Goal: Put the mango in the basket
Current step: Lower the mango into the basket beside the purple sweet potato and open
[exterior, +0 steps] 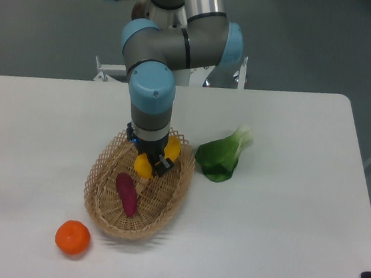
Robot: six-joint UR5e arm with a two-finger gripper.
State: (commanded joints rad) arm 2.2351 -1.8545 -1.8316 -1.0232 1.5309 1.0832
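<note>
The worktop (pixel 278 210) carries the whole scene, and over its middle the arm (pixel 152 88) reaches straight down towards the basket (pixel 102 190), which lies left of centre with its long axis running from upper right to lower left. The gripper (pixel 153 160) hangs over the basket's upper end, clenched on the mango (pixel 143 166), whose yellow ends show on either side of the fingers, above the weave or just touching it; which cannot be told. A leafy green (pixel 222 158) lies just right of the basket, an orange (pixel 72 237) sits near its lower left rim on the worktop, and a purple piece (pixel 126 193) rests in the basket beside the mango. The step in hand looks like the placing itself: next, the gripper should lower the mango, let go and rise clear without nudging the purple piece.
</note>
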